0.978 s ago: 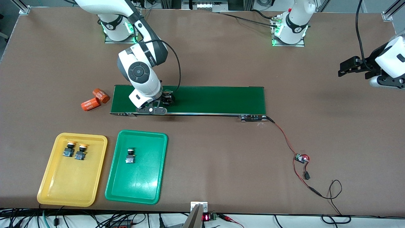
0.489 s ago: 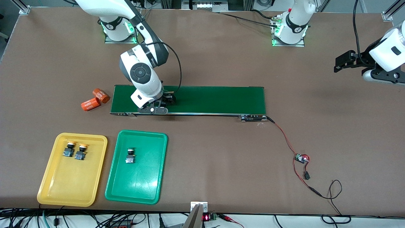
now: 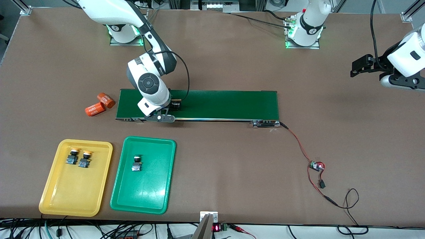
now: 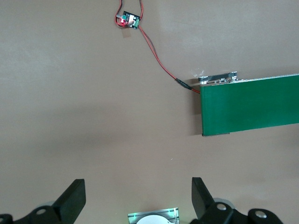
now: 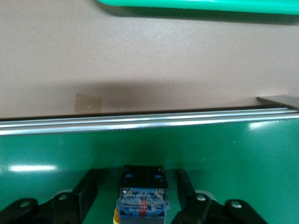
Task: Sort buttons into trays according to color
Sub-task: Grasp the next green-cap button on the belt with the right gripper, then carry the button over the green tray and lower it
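Three buttons are sorted; the right gripper, jaws apart, straddles a fourth button, apparently yellow, on the conveyor belt. Next: clamp, lift toward the yellow tray. Left gripper waits, spread.

Between my fingers a button lies on the belt. Two yellow-capped buttons sit at the yellow tray's twelve o'clock; one button lies in the green tray.
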Controlling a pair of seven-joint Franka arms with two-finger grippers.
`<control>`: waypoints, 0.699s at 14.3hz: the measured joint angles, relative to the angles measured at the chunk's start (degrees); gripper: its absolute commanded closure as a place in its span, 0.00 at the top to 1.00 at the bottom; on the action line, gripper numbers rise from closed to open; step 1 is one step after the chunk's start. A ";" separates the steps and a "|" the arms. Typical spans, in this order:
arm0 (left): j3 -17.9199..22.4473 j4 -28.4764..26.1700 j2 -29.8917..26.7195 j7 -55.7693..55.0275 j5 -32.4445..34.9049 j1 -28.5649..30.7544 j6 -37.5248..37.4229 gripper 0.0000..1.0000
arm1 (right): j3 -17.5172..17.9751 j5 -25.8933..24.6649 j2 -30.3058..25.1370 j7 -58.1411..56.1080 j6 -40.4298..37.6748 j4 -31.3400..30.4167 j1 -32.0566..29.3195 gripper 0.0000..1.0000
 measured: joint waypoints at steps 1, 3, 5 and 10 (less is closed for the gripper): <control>0.00 0.00 0.10 0.00 0.00 0.00 0.01 1.00 | 0.00 0.00 -0.09 0.00 0.00 0.01 -0.15 0.38; -0.01 0.00 0.18 0.00 0.00 0.00 0.01 1.00 | 0.00 0.01 -0.53 0.00 -0.34 0.10 -0.49 0.35; -0.02 0.02 0.18 0.00 0.00 0.00 0.01 1.00 | -0.08 -0.02 -1.17 -0.01 -2.18 0.91 -1.40 0.35; -0.07 0.06 0.18 0.00 -0.04 -0.03 0.02 1.00 | -0.45 -0.10 -3.38 -1.77 -11.27 10.89 -4.22 0.34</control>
